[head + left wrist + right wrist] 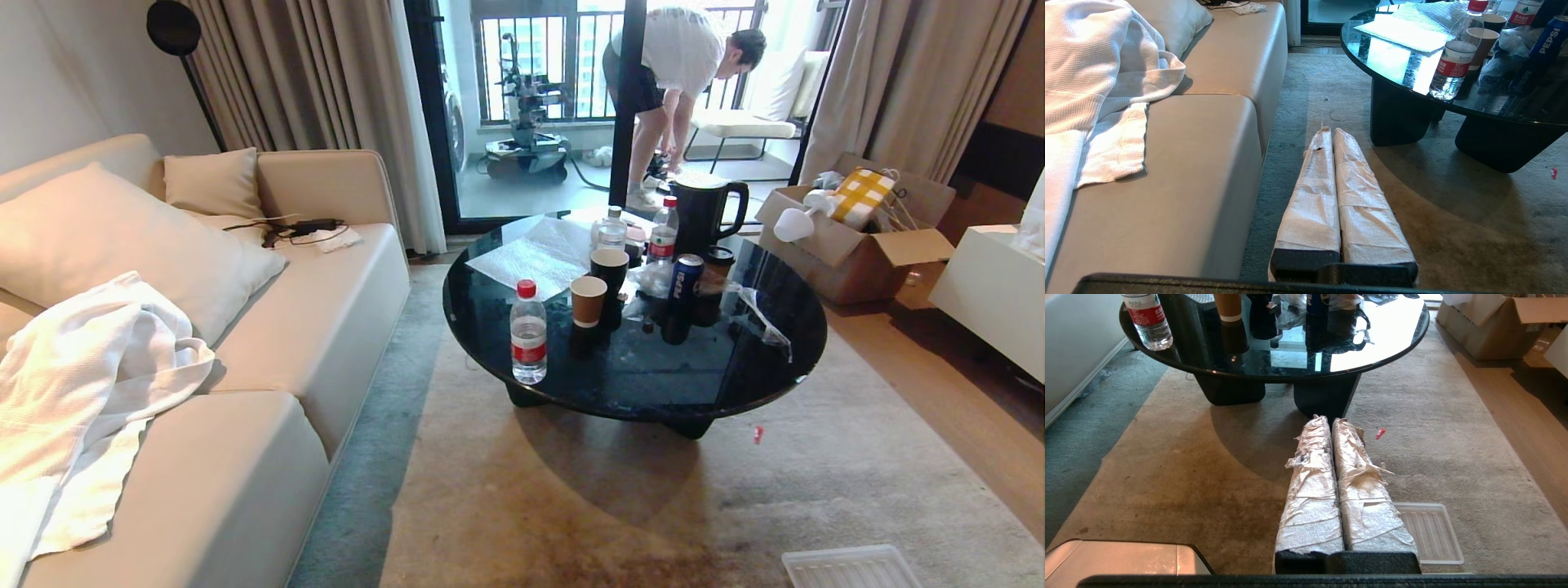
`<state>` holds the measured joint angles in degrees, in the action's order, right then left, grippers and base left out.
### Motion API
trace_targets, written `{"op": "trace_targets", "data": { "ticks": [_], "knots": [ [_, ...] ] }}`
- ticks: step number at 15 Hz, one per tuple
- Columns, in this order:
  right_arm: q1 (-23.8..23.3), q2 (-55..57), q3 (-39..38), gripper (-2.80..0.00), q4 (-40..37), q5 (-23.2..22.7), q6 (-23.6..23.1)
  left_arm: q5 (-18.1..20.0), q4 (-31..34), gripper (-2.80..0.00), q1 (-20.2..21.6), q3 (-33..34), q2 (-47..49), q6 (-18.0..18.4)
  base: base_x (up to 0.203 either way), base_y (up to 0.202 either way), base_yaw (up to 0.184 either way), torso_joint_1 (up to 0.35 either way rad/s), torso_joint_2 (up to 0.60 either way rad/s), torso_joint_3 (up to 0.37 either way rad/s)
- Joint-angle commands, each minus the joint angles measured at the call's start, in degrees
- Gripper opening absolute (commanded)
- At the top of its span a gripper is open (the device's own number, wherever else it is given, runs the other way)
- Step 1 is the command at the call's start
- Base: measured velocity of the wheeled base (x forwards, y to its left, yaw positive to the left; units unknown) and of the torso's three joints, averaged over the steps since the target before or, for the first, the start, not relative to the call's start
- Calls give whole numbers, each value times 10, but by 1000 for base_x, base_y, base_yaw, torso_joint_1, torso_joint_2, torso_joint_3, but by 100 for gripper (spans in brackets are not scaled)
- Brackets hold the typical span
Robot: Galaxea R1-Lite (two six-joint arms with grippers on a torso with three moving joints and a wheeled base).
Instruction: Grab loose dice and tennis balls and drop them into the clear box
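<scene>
In the head view no dice, tennis balls or clear box were seen; only a ribbed clear lid [853,566] lay on the rug at five o'clock, and neither arm showed. In the left wrist view the left claw [1329,132] was pressed together, pointing at twelve o'clock between sofa [1200,163] and table [1457,106]. In the right wrist view the right claw [1329,421] was likewise pressed together, empty, with the lid just beside it.

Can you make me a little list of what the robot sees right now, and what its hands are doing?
room: sofa on the left, round black table ahead, rug
on table: bottles, cups, can, kettle
floor: ribbed clear lid
dice, balls, box: none in view
left gripper: shut, empty, above the rug by the sofa
right gripper: shut, empty, above the rug near the lid
person: bending on the balcony
</scene>
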<state>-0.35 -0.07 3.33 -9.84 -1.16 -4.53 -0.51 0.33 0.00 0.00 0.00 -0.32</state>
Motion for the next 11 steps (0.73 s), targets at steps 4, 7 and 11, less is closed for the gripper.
{"op": "trace_targets", "data": {
  "ticks": [4,7,11],
  "knots": [
    [0,1,0,-280,-1,0,2,0,0,-280,0,0,0,0,0,0,0,0,0,0],
    [0,1,0,-280,0,-1,3,0,0,-280,0,1,0,0,0,0,0,0,0,0],
    [0,1,0,-280,0,-1,-1,0,0,-280,0,0,0,0,0,0,0,0,0,0]
  ]
}}
